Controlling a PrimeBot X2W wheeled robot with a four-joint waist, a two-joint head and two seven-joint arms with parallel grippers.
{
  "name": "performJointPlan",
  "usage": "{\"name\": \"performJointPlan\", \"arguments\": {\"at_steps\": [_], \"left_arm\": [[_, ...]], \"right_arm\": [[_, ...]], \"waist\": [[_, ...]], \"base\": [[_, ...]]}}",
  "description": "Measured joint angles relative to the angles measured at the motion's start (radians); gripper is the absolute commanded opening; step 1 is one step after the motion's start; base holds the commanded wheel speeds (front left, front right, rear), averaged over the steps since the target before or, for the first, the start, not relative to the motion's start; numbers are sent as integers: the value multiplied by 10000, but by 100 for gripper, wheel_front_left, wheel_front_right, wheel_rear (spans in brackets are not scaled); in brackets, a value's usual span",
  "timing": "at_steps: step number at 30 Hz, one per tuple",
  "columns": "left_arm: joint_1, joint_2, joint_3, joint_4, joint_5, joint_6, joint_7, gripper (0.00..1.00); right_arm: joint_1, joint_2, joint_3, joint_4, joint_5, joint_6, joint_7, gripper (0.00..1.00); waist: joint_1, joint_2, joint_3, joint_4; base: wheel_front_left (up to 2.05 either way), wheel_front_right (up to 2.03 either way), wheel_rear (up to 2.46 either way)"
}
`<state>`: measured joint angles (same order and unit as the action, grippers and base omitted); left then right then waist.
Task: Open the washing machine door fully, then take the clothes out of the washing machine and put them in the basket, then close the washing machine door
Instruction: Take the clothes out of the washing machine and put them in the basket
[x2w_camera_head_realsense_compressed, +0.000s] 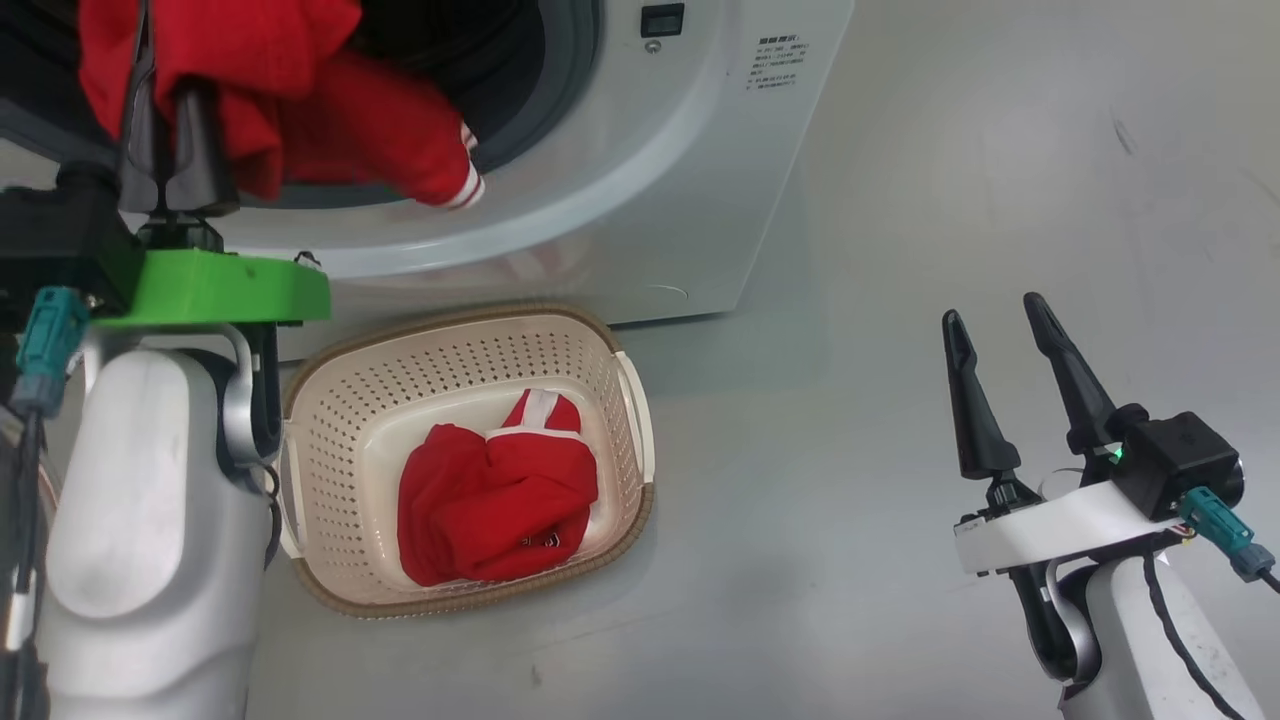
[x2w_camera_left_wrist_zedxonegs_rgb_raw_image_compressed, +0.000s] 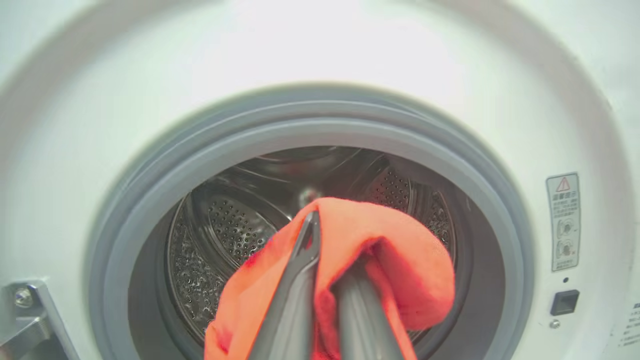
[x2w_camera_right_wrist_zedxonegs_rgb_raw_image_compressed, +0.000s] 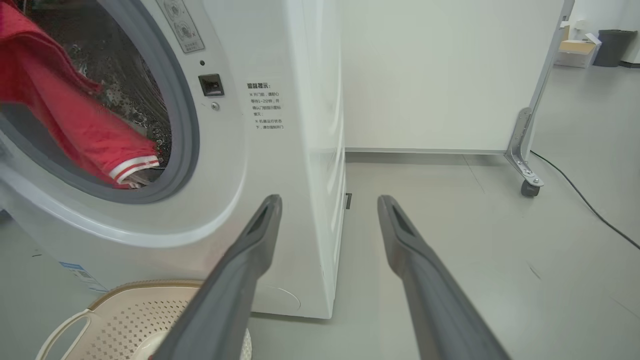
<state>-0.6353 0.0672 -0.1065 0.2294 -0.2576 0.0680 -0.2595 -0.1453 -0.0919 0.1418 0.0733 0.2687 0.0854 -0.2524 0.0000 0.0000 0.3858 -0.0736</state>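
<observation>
Our left tool (x2w_camera_left_wrist_zedxonegs_rgb_raw_image_compressed: 327, 280) is clamped on a red garment (x2w_camera_head_realsense_compressed: 300, 110) hanging from the washing machine (x2w_camera_head_realsense_compressed: 650, 200) mouth, its striped cuff (x2w_camera_head_realsense_compressed: 465, 190) over the grey ring (x2w_camera_right_wrist_zedxonegs_rgb_raw_image_compressed: 186, 125). A second red garment (x2w_camera_head_realsense_compressed: 495, 500) lies in the basket (x2w_camera_head_realsense_compressed: 450, 350) at the machine's foot. Our right tool (x2w_camera_head_realsense_compressed: 991, 310) stands fingers apart, holding nothing, well right of the basket.

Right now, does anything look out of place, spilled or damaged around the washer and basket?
Nothing spilled or damaged. One red garment lies inside the basket. A second garment hangs from the shut left gripper at the washing machine mouth, its striped cuff trailing by the grey seal, normal mid-transfer. The right gripper is open and empty.
</observation>
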Motion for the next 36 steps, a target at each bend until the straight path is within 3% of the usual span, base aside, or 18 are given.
{"name": "performJointPlan", "arguments": {"at_steps": [13, 19, 27, 36], "left_arm": [[2546, -163, -583, -1739, 109, -17, 2, 0], [3469, -161, -729, -1839, 117, -15, 2, 0], [4453, -165, -1106, -1164, -199, -29, 33, 0], [4516, -176, -1712, 556, -328, -219, 688, 0]], "right_arm": [[666, 33, 245, 173, -75, 0, 0, 100], [930, 42, 332, 109, -84, -4, 2, 100], [935, 61, 573, -219, -90, 0, 105, 100], [918, 88, 660, -633, -90, 2, 186, 100]], "waist": [[0, 0, -1174, 366], [0, 0, -1437, 470], [0, 0, -1336, 356], [0, 0, -720, 109]], "base": [[0, 0, 0], [0, 0, 0], [0, 0, 0], [0, 0, 0]]}}
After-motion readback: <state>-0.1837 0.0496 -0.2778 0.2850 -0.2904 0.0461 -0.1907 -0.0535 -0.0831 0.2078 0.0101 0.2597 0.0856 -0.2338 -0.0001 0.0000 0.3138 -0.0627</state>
